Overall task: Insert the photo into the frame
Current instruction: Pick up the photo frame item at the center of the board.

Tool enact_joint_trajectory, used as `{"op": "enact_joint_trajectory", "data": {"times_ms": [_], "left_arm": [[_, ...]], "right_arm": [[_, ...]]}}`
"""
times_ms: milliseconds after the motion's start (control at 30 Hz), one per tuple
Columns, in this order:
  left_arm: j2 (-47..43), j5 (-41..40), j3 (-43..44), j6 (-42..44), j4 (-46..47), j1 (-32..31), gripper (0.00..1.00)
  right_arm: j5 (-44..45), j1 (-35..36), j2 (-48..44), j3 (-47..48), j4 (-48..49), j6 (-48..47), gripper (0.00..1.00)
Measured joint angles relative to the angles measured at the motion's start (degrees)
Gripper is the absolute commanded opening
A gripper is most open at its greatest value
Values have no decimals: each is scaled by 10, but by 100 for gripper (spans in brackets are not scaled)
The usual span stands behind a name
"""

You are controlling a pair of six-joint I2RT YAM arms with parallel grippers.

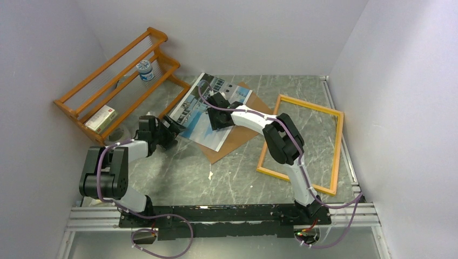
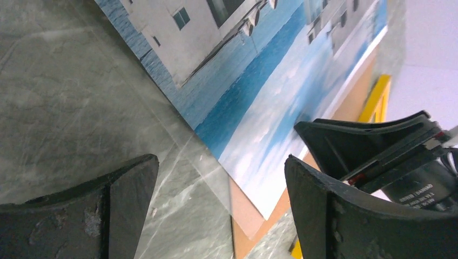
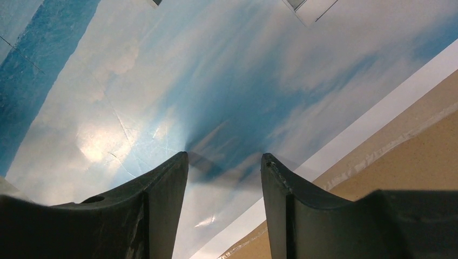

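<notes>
- Table (image 1: 216,181): grey marbled top; both arms reach out from its near edge.
- L gripper (image 1: 172,125) (image 2: 219,167): near-left, low over the bare table just beside the photo's near-left edge. Fingers spread wide w/ nothing between them.
- Frame (image 1: 338,151) (image 2: 378,97): lies flat on the right side of the table, narrow yellow border. Table top shows through its opening. The R arm's elbow crosses over its left side.
- Board (image 1: 237,137) (image 2: 246,216) (image 3: 410,162): brown panel flat on the table, centre, left of the frame. Its near corner sticks out past the photo.
- Photo (image 1: 195,116) (image 2: 259,97) (image 3: 216,81): lies picture-up, mostly on the board, w/ its left part over the table. White building and blue sky w/ clouds face up. It sits left of the frame, outside it.
- R gripper (image 1: 217,121) (image 3: 226,162): over the middle of the photo, tips pointing down at the sky area near its white margin. Fingers partly apart, holding nothing; can't tell if the tips touch the paper.
- Rack (image 1: 116,81): orange-brown slatted wood, far-left against the wall, two tiers.
  - Near tier, towards its far end: small white tub (image 1: 145,70) w/ blue label, upright.
  - Near tier: small box (image 1: 101,118), white w/ green and red, towards its near-left end.
</notes>
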Motion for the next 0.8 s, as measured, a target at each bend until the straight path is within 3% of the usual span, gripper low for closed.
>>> {"op": "enact_joint_trajectory", "data": {"times_ms": [233, 500, 800], "left_arm": [[51, 41, -84, -105, 247, 22, 93], [134, 51, -130, -206, 460, 25, 88], [283, 56, -154, -329, 701, 26, 48]], "right_arm": [[-13, -2, -3, -6, 6, -2, 52], [-31, -7, -12, -26, 21, -3, 52], [-54, -15, -21, -43, 39, -2, 51]]}}
